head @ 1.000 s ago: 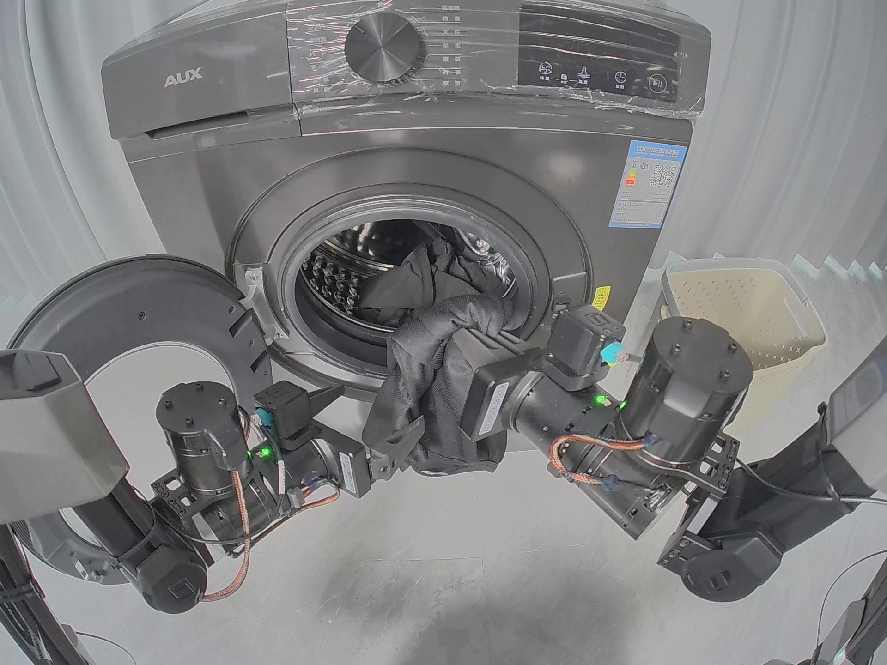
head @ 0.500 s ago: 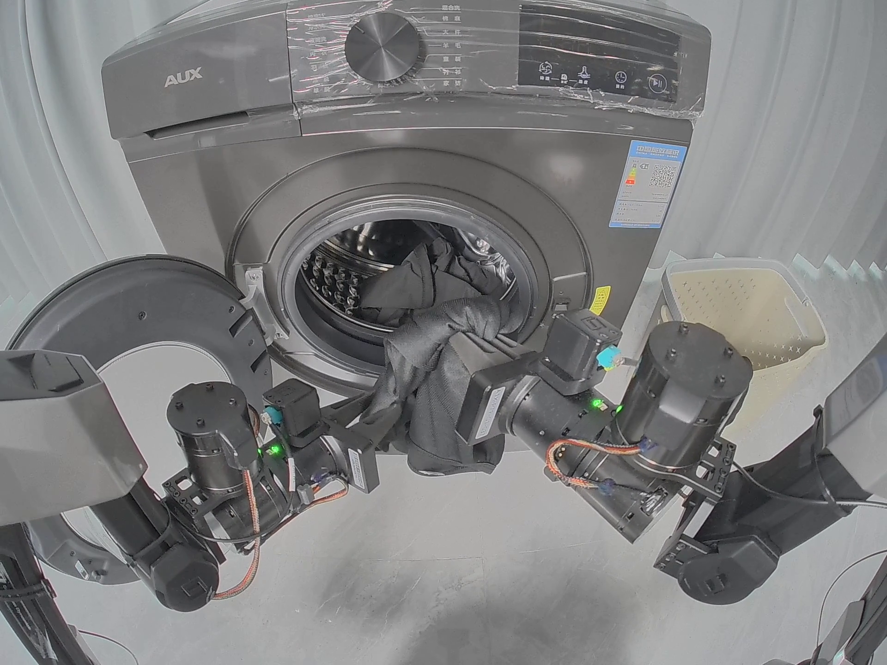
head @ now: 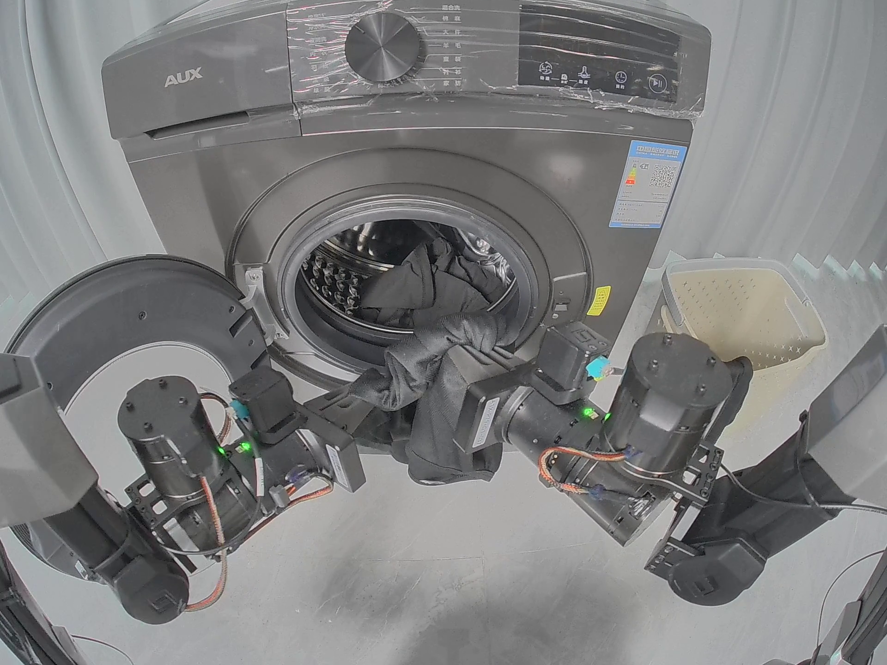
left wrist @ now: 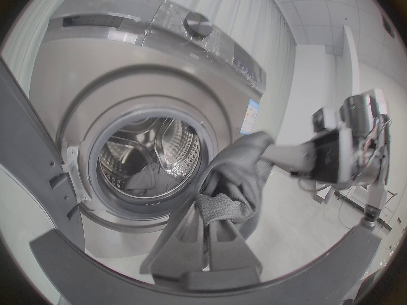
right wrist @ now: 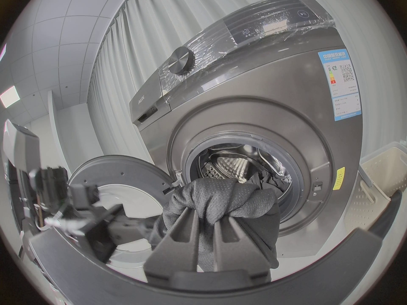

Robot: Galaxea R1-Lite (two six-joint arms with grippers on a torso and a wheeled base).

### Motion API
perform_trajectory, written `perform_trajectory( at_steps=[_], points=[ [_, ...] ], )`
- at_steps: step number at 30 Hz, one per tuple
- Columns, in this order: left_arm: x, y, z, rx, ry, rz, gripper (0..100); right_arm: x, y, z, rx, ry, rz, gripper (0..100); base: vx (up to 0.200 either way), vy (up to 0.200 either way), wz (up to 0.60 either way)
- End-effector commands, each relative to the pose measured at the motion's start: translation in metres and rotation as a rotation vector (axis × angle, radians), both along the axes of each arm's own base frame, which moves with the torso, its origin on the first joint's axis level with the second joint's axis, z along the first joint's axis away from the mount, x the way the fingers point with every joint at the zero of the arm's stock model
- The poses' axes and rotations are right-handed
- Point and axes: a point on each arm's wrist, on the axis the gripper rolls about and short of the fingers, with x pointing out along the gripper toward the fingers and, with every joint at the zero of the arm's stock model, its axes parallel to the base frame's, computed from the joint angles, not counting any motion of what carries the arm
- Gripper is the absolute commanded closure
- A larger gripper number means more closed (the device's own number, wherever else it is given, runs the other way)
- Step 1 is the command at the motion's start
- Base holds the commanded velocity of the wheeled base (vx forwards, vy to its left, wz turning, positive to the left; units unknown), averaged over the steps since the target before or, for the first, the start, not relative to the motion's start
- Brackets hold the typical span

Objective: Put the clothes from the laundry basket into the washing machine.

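A black garment (head: 434, 390) hangs in front of the washing machine's (head: 407, 159) open drum, held from both sides. My left gripper (head: 365, 397) is shut on its lower left edge; in the left wrist view the fingers (left wrist: 186, 238) pinch a fold of the garment (left wrist: 229, 191). My right gripper (head: 473, 359) is shut on the bunched top of the garment (right wrist: 220, 198), just below the drum's rim. More dark clothes (head: 416, 279) lie inside the drum. The cream laundry basket (head: 748, 311) stands on the floor to the right of the machine.
The round machine door (head: 129, 325) stands swung open on the left, close behind my left arm. Grey floor (head: 443, 556) lies free in front of the machine. Pale curtains hang behind the machine.
My left arm has risen slightly and closed on the garment's edge, stretching the cloth sideways. The right arm has sunk slightly, still holding the garment.
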Motion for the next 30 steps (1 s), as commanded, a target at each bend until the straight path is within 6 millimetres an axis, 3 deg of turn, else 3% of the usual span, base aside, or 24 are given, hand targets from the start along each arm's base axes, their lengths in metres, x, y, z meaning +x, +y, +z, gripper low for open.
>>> perform_trajectory(
  at_steps=[1,13,24,25,30],
  points=[
    [-0.037,0.011,0.031,-0.055,-0.085,-0.076,100,0.008,0.004,-0.02,-0.043,0.035,-0.009,100,0.0,0.0,0.0],
    [-0.035,0.007,0.039,-0.075,-0.116,-0.092,100,0.01,0.009,-0.042,-0.067,0.054,0.005,100,0.0,0.0,0.0],
    [-0.033,0.007,0.043,-0.091,-0.126,-0.084,100,0.01,0.01,-0.048,-0.078,0.063,0.005,100,0.0,0.0,0.0],
    [-0.033,0.007,0.043,-0.091,-0.126,-0.084,100,0.01,0.01,-0.049,-0.08,0.065,0.005,0,0.0,0.0,0.0],
    [-0.032,0.006,0.045,-0.098,-0.135,-0.081,100,0.011,0.011,-0.056,-0.098,0.08,0.007,0,0.0,0.0,0.0]
  ],
)
